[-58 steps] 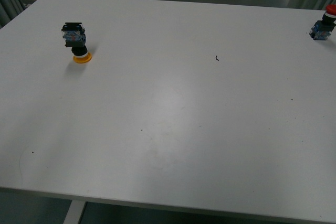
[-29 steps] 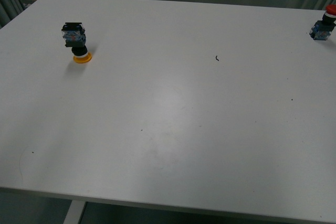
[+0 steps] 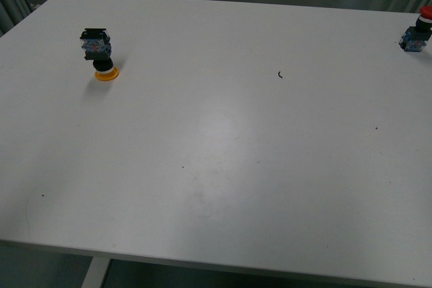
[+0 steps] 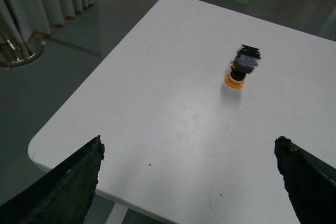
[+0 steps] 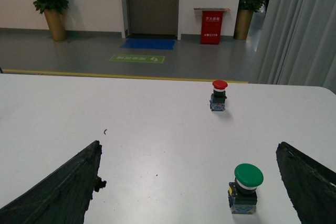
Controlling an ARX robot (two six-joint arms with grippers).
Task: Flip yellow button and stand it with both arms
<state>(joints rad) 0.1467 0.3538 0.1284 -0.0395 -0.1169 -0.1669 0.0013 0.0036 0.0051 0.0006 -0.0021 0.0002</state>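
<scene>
Resting cap-down on table (image 3: 223, 139): yellow button (image 3: 100, 55). Left jaws spread wide; right jaws spread wide.

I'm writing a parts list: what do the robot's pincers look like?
Left pincer and right pincer each show two black, wedge-shaped fingers with a rough, matt surface and ragged edges. No cables or markings are visible.
</scene>
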